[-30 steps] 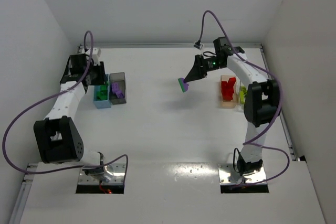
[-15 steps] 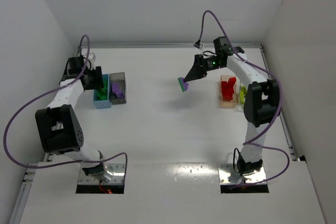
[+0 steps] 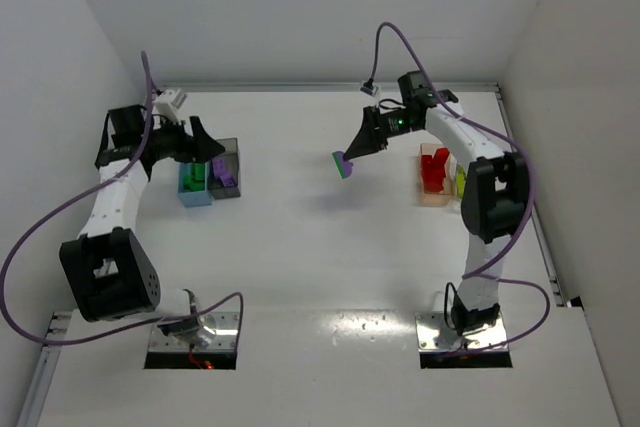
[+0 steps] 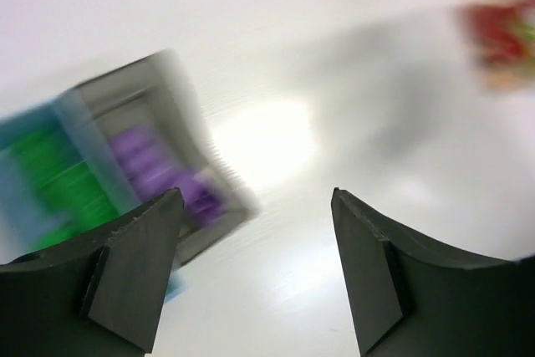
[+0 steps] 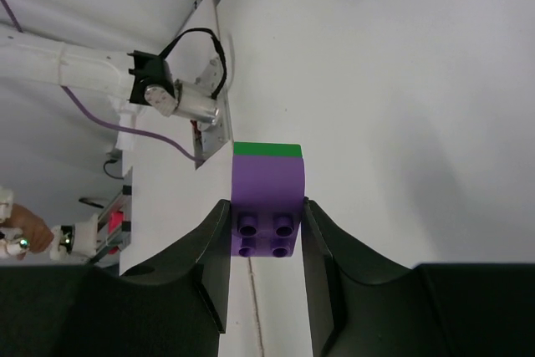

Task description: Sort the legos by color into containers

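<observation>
We see the right gripper [image 5: 264, 211] clamped on a purple-and-green lego [image 3: 342, 164], upper centre of the top view. The left gripper [image 4: 255, 202] gapes empty, upper left.

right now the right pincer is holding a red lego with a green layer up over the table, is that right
Not quite. The lego clamped in the right pincer is purple with a green layer, not red, as the right wrist view shows. The rest holds: it is held up over the table.
</observation>
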`<state>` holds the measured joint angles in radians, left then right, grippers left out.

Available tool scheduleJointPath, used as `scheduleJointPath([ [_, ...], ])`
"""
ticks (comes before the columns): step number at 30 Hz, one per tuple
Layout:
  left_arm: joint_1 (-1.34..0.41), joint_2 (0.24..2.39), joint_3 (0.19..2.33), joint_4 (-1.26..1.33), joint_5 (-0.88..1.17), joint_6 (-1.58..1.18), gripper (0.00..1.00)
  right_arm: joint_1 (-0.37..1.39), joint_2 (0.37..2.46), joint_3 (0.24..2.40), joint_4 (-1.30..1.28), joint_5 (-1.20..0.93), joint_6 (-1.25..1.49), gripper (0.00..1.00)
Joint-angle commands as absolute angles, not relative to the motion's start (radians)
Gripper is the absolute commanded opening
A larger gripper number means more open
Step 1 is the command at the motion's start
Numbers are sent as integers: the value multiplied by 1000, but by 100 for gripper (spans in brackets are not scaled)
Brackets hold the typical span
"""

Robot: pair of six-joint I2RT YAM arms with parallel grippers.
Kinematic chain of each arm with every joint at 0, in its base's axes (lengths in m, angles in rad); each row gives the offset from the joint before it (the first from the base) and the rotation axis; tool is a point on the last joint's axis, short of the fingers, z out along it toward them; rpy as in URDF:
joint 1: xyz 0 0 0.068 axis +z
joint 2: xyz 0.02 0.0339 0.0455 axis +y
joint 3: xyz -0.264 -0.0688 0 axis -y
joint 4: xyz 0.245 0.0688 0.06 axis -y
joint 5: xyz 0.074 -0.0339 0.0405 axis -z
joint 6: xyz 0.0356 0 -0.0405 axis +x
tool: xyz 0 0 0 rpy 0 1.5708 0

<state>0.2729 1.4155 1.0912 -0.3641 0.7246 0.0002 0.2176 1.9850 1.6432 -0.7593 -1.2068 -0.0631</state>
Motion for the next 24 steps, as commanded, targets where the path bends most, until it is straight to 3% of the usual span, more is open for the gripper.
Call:
scheduleJointPath([
  [1, 217, 1426, 1118, -360, 1338, 43, 78, 244, 1973, 1677, -724, -1282, -63, 2],
  [4, 158, 1540, 1138, -385, 1497, 8, 78, 264, 1983, 1689, -724, -1316, -54, 2],
  [15, -136, 1658, 1238, -410, 1468, 66, 78, 314, 2005, 1698, -660, -1374, 12, 2],
  [24, -230, 1724, 1347, -410, 1427, 57, 77, 363, 2039, 1717, -641, -1356, 31, 2],
])
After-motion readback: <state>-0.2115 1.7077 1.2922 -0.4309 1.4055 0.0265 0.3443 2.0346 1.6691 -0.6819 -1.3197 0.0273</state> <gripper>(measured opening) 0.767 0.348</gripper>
